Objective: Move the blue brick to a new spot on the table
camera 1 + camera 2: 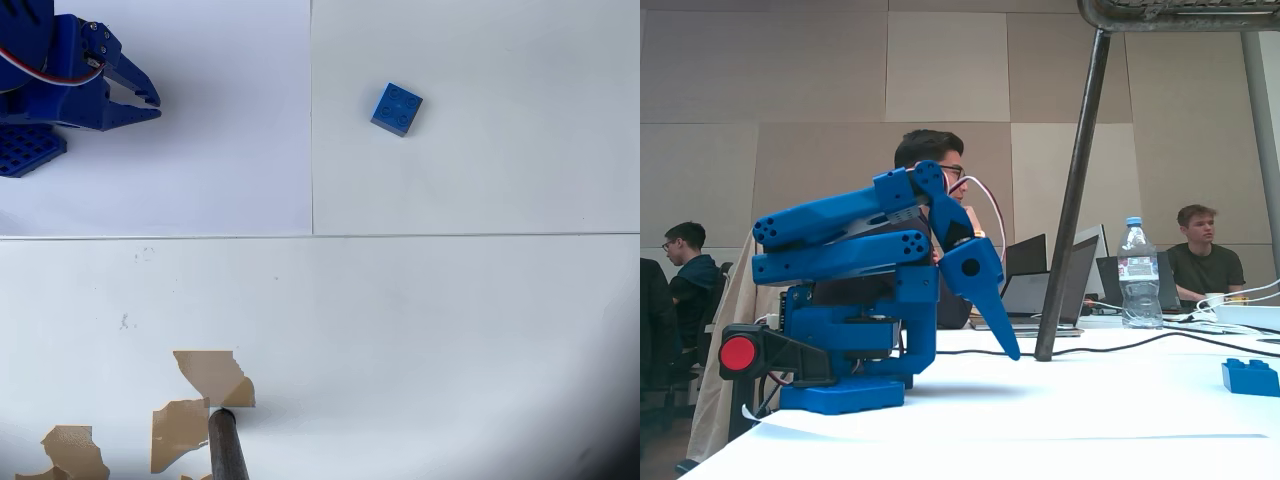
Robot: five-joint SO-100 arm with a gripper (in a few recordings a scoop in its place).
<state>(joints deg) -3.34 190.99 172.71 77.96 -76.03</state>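
Brick alone on the surface, arm folded away.
Overhead, tape scraps lie at the near edge; the brick sits flat on the surface, well apart from the slightly spread, empty tool.

The blue brick and the blue gripper match in hue against the white table, which carries tan tape scraps at its near left, while the folded arm shows 1 red round knob.
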